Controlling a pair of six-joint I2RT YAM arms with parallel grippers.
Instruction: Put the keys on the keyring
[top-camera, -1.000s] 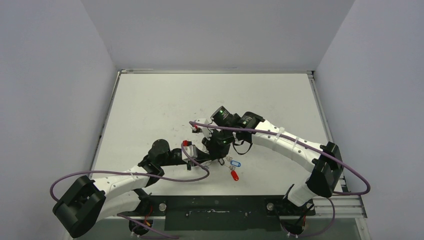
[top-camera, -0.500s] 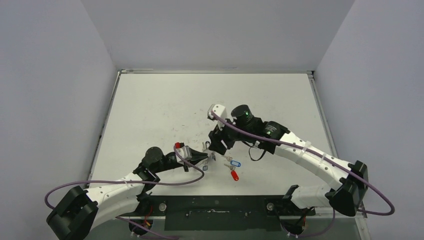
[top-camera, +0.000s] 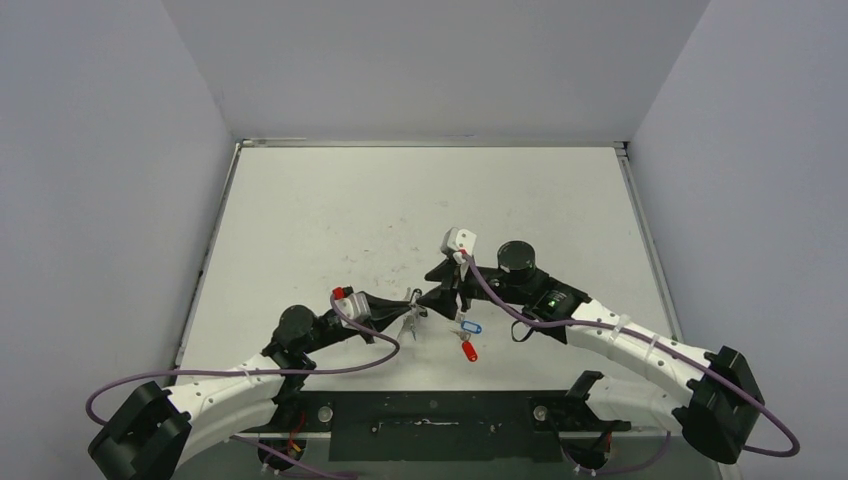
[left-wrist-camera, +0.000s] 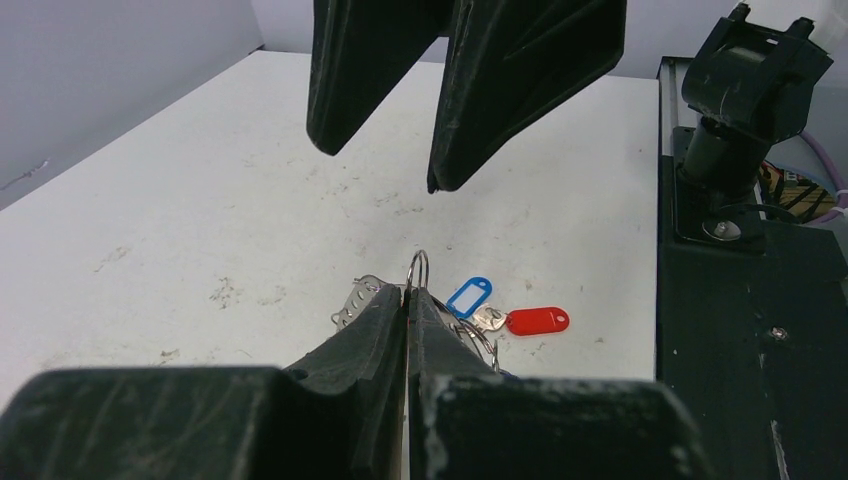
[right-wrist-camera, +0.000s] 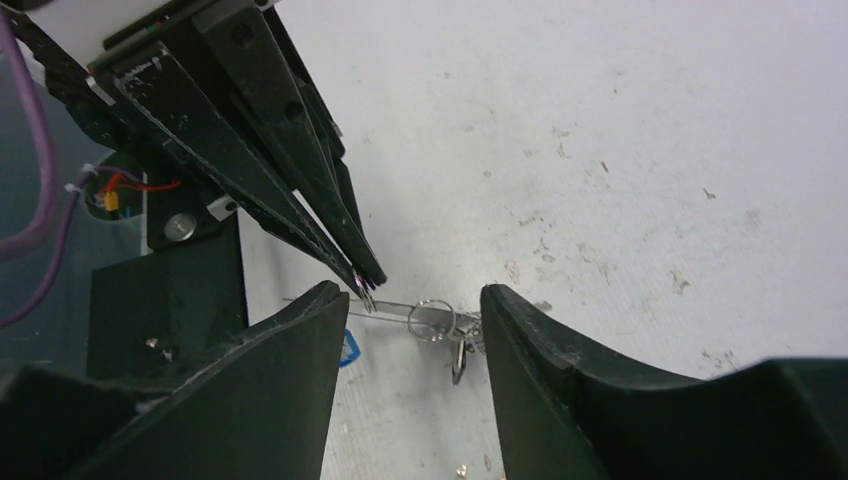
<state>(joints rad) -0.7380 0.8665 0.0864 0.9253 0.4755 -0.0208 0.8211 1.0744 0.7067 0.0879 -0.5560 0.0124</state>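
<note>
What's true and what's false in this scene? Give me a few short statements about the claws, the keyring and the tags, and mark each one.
1. The left claw is shut on the keyring. True.
2. The right claw is shut. False: its jaws stand apart, with nothing between them.
3. The red tag lies on the table. True.
4. The blue tag is in the right claw. False: it lies on the table beside the red tag.
</note>
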